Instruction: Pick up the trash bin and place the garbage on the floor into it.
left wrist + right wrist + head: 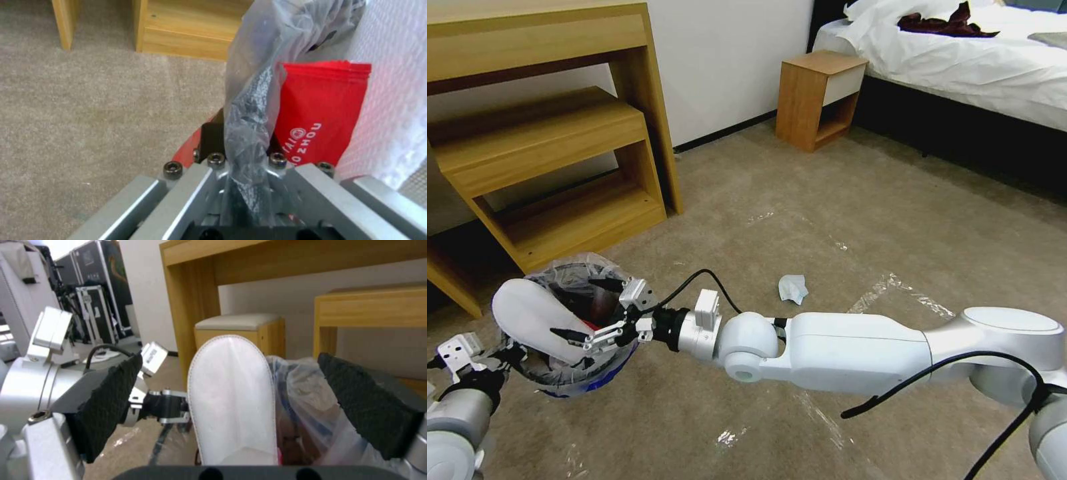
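Right gripper (602, 313), jaws wide, over red-blue round bag-lined bin (570, 383) w/ flat white slipper (534, 317) sticking out; push it deeper, I'd say. Left gripper (249, 173) pinches rim.

Slipper (534, 320) in trash bin (570, 383), left of tissue wad (794, 288) on carpet (827, 220).

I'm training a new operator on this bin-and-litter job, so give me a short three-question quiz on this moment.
1. True or false: the white slipper lies flat on the carpet.
2. Which gripper holds the trash bin by its rim? A) left B) right
3. What litter lies on the carpet past the right arm?

Key
1. False: it sticks up out of the bin, between the open fingers of the right gripper.
2. A: the left gripper clamps rim and bag.
3. A white tissue wad.
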